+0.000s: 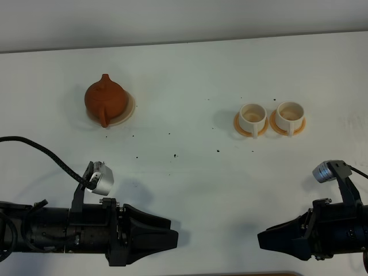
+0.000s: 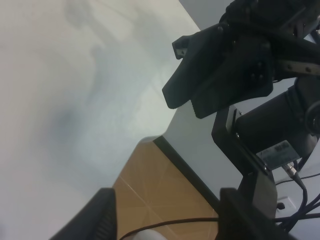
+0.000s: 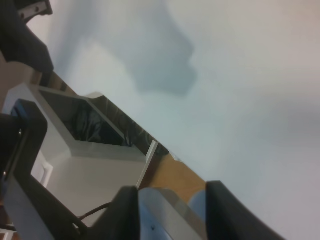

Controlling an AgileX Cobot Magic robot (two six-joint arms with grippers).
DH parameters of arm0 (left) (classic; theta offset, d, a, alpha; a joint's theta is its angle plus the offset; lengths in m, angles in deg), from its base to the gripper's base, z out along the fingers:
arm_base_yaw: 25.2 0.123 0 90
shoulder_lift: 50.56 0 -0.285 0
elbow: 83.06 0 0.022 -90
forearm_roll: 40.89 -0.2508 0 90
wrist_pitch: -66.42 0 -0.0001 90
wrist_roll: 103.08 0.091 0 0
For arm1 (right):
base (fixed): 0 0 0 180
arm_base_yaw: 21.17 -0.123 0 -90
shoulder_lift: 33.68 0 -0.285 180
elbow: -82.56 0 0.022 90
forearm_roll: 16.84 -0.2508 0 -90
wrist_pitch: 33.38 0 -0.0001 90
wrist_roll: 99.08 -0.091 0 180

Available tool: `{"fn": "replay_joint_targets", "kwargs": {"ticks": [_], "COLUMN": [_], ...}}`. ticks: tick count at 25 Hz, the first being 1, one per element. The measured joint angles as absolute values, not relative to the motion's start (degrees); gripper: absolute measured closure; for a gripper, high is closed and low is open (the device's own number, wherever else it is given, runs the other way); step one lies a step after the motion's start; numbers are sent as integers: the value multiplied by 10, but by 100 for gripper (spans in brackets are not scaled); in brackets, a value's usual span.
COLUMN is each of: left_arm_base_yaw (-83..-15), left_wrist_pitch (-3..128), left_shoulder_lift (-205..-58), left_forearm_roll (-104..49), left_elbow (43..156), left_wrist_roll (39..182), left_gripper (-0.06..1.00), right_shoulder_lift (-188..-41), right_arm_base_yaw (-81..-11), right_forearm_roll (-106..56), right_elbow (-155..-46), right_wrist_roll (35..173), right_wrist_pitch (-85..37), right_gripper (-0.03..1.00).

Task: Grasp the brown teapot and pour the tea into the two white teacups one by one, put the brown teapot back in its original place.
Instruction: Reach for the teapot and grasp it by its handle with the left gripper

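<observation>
The brown teapot [image 1: 106, 98] stands upright on its beige round coaster [image 1: 130, 109] at the back left, spout toward the back. The two white teacups [image 1: 252, 115] [image 1: 289, 113] sit side by side on orange saucers at the back right; their insides look pale and no tea shows. My left gripper [image 1: 172, 238] [image 2: 170, 222] hovers by the table's front edge, far from the teapot, open and empty. My right gripper [image 1: 261, 240] [image 3: 172, 210] faces it from the right, also open with nothing between its fingers.
Small dark specks [image 1: 174, 155] dot the white table [image 1: 190, 69] between the teapot and the cups. In the left wrist view the right arm's black body [image 2: 225, 70] hangs past the table's front edge, above a wooden floor [image 2: 160, 185].
</observation>
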State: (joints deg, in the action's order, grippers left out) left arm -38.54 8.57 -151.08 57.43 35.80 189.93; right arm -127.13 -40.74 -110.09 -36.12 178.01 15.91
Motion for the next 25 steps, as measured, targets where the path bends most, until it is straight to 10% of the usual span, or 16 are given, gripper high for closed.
{"fn": "replay_joint_targets", "kwargs": {"ticks": [25], "left_arm_base_yaw": [-385], "left_wrist_pitch": [86], "left_shoulder_lift": [-1511], "left_forearm_roll": [574], "left_elbow": [358], "left_wrist_roll": [1899], "left_gripper": [52], "right_shoulder_lift": [-1271], "right_arm_base_yaw": [-407], "right_forearm_roll": [-1101], "right_elbow": [-361], "right_wrist_roll": [1780], "right_wrist_pitch": [159], "right_gripper": [66]}}
